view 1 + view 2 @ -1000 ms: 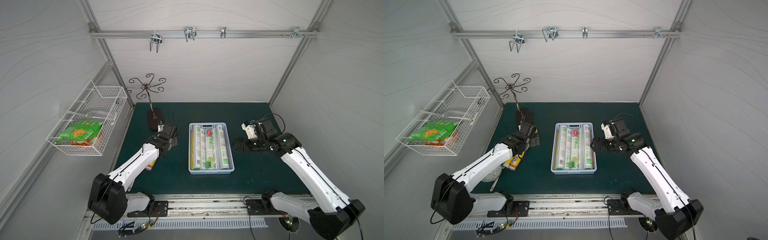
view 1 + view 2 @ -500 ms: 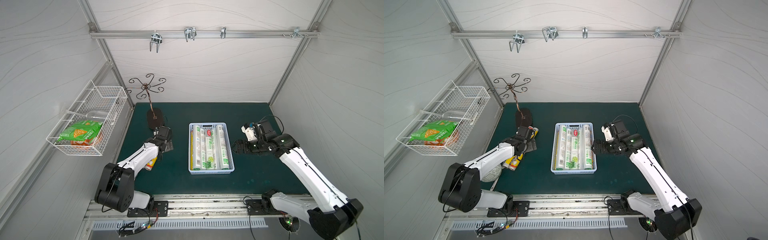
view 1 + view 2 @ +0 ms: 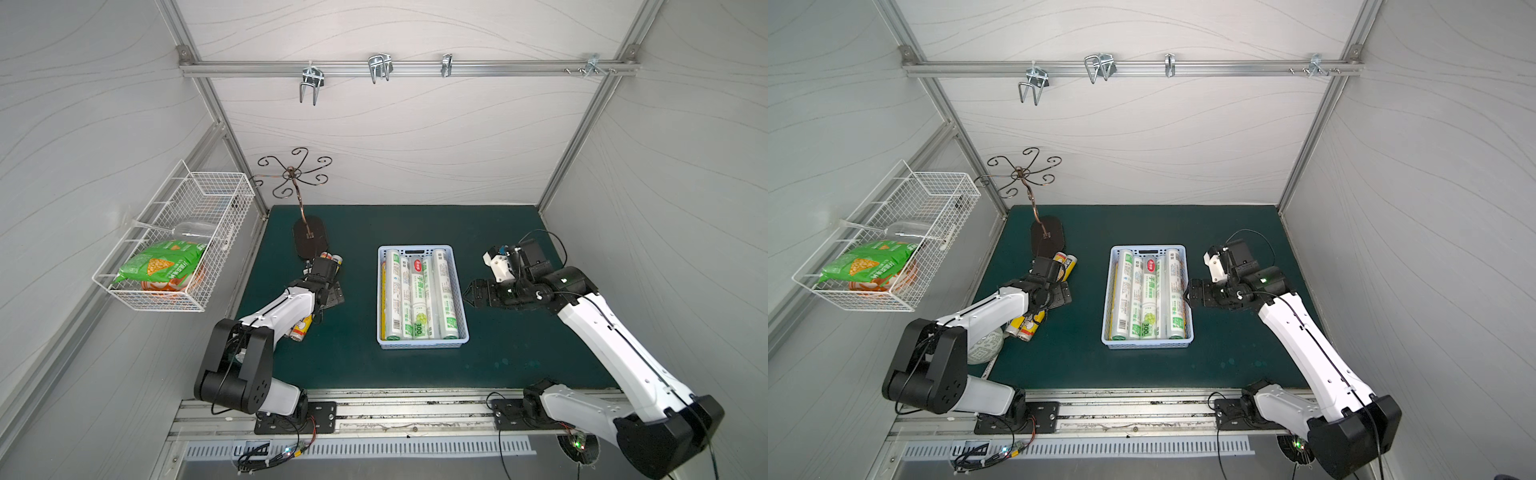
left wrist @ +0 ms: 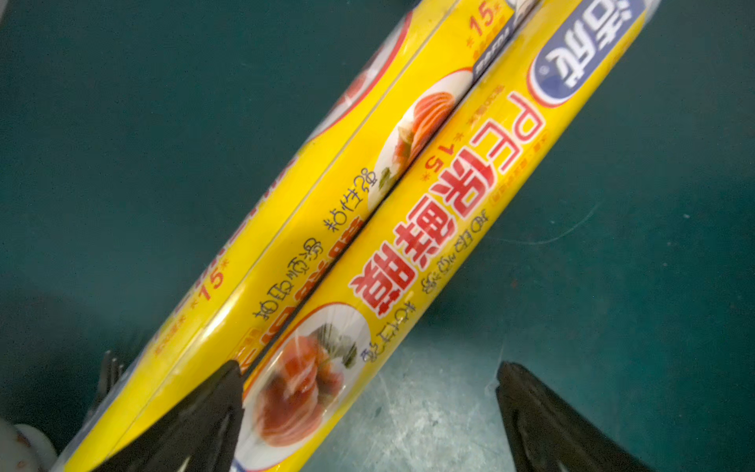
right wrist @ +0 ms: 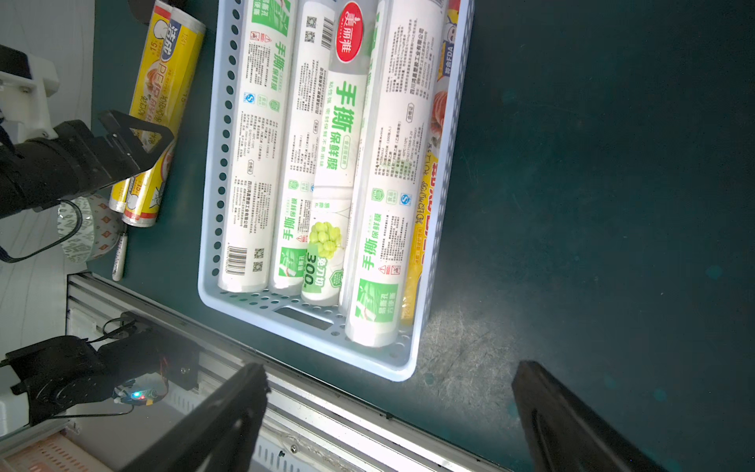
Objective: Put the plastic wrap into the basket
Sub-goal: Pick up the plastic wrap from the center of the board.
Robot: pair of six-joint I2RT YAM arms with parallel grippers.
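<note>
left arm (image 3: 286, 305): low over yellow rolls (image 4: 470, 196) | right arm (image 3: 598, 328): beside basket (image 3: 422, 344)

basket (image 3: 422, 343) ctr of mat (image 3: 519, 232) | rolls (image 3: 444, 291) inside, lengthwise | 2 rolls (image 4: 449, 212) on mat, L of basket | stand (image 3: 309, 243) behind them

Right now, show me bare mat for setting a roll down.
Bare mat lies between the basket and the front rail, between the basket and the back wall, and in the strip between it and the yellow rolls. Crowded: the left edge, with those rolls, the left pincer and the stand base; the right pincer crowds the basket's right wall.
</note>
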